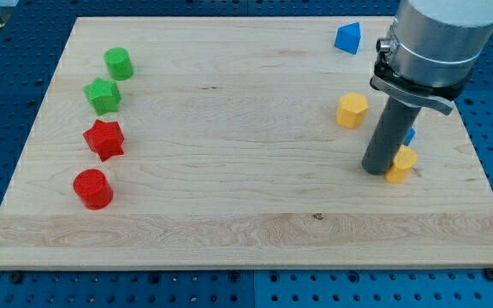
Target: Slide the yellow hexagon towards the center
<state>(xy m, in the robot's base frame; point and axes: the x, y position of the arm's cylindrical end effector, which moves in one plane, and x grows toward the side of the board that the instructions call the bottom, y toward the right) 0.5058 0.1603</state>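
Note:
The yellow hexagon [352, 110] lies on the wooden board [229, 214], right of the middle. My tip [376, 171] rests on the board below and to the right of it, with a gap between them. A second yellow block [402, 163] touches the rod on its right side. A small blue block [410, 136] is mostly hidden behind the rod.
A blue block [347, 38] sits near the view's top right. Down the view's left side stand a green cylinder [118, 63], a green star [103, 95], a red star [103, 139] and a red cylinder [92, 189].

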